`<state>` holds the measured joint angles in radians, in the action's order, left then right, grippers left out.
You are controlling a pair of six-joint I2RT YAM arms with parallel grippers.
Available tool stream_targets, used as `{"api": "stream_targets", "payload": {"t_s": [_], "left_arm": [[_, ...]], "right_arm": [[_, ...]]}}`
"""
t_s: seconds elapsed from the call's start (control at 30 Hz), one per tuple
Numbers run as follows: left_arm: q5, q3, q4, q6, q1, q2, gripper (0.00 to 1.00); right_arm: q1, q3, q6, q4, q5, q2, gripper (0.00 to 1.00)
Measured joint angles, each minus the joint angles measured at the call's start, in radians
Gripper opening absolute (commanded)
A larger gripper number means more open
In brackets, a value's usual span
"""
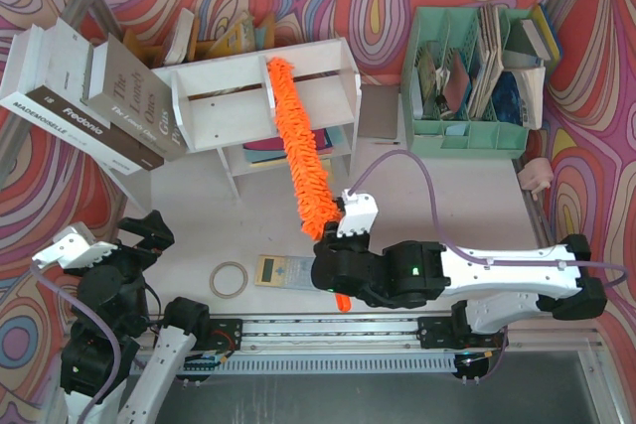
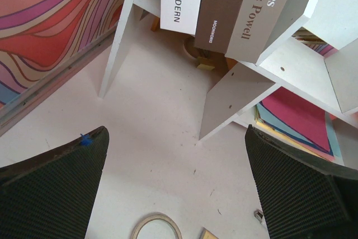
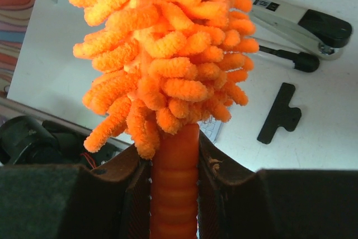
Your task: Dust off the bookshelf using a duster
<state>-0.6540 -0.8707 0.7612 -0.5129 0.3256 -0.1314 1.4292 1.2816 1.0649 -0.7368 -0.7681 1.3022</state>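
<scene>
The white bookshelf [image 1: 234, 101] stands at the back centre with coloured folders [image 1: 273, 151] in its lower tier. The fluffy orange duster [image 1: 298, 141] runs from the shelf's top, near a divider fin, down over the front edge towards me. My right gripper [image 1: 340, 245] is shut on its ribbed orange handle, and the handle's end pokes out behind the wrist. In the right wrist view the gripper [image 3: 173, 150] clamps the handle just below the duster's fluff [image 3: 168, 54]. My left gripper [image 2: 176, 132] is open and holds nothing, high at the near left, facing a bookshelf leg [image 2: 235, 90].
Big books [image 1: 89, 96] lean on the shelf's left end. A mint-green file organizer [image 1: 472, 71] stands at the back right. A tape ring [image 1: 229, 279] and a calculator [image 1: 285, 270] lie near the front. A stapler [image 3: 302, 23] and a black clip [image 3: 279, 113] lie under the duster.
</scene>
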Motion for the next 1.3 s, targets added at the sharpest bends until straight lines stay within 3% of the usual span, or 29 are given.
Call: {"api": "stream_targets", "payload": {"t_s": [0.37, 0.57, 0.83, 1.3], "left_arm": [[0.0, 0.0, 0.0, 0.0, 0.0, -0.002, 0.98], [0.0, 0.0, 0.0, 0.0, 0.0, -0.006, 0.99], [0.0, 0.0, 0.0, 0.0, 0.0, -0.008, 0.98], [0.003, 0.0, 0.0, 0.0, 0.0, -0.014, 0.99]], "right_arm": [[0.003, 0.028, 0.295, -0.326, -0.118, -0.062, 0.0], [0.004, 0.07, 0.369, -0.43, -0.14, -0.065, 0.0], [0.004, 0.075, 0.315, -0.391, -0.145, -0.107, 0.0], [0.004, -0.061, 0.315, -0.315, -0.111, -0.114, 0.0]]}}
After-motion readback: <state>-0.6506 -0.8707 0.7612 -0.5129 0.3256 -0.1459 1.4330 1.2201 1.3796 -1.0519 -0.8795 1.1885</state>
